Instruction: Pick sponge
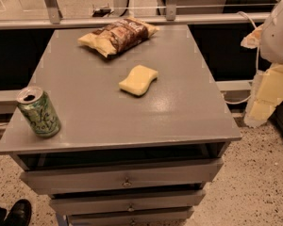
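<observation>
A green can [37,112] stands upright at the front-left corner of the table [179,121], and a chip bag [118,36] lies along the back edge; both are well apart from the target and are judged not to obstruct a descent from above. The sponge [138,79] lies flat near the middle of the surface, slightly toward the back edge, with bare tabletop on every side. The gripper [266,98] hangs beyond the right edge, well apart from the sponge; it is set wide open.

Sponge [138,80] lies central on the table [179,121], chip bag [118,36] behind, can [37,112] front-left (jaws beyond right edge).
</observation>
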You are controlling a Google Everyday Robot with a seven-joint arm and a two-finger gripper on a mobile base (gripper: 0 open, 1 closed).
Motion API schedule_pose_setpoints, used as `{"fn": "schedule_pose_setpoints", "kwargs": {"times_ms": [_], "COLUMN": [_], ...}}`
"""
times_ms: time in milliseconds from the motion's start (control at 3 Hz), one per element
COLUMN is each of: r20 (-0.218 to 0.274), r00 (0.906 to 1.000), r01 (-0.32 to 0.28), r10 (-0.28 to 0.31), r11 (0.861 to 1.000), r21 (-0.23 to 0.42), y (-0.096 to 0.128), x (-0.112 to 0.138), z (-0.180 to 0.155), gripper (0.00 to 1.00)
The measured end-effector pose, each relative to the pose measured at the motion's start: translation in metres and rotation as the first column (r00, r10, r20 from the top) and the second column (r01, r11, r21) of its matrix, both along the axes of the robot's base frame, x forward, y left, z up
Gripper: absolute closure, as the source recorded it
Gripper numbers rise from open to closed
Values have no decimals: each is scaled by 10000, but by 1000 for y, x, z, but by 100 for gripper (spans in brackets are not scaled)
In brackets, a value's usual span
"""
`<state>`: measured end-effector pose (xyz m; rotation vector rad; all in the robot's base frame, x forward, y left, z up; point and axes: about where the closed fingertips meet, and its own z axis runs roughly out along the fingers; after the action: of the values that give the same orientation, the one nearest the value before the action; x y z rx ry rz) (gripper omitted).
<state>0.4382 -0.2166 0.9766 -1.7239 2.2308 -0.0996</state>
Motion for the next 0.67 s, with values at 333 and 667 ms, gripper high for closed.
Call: {"fn": "schedule_pose_setpoints", "kwargs": {"times_ms": [333,667], "r20": [2,288], "r00": [10000,9996], "r01": [0,-49], "r10": [0,37], "r11": [10000,9992], "r21": [0,392], "y": [0,9], "x": [0,18], "z": [0,-6], "gripper": [0,0]}}
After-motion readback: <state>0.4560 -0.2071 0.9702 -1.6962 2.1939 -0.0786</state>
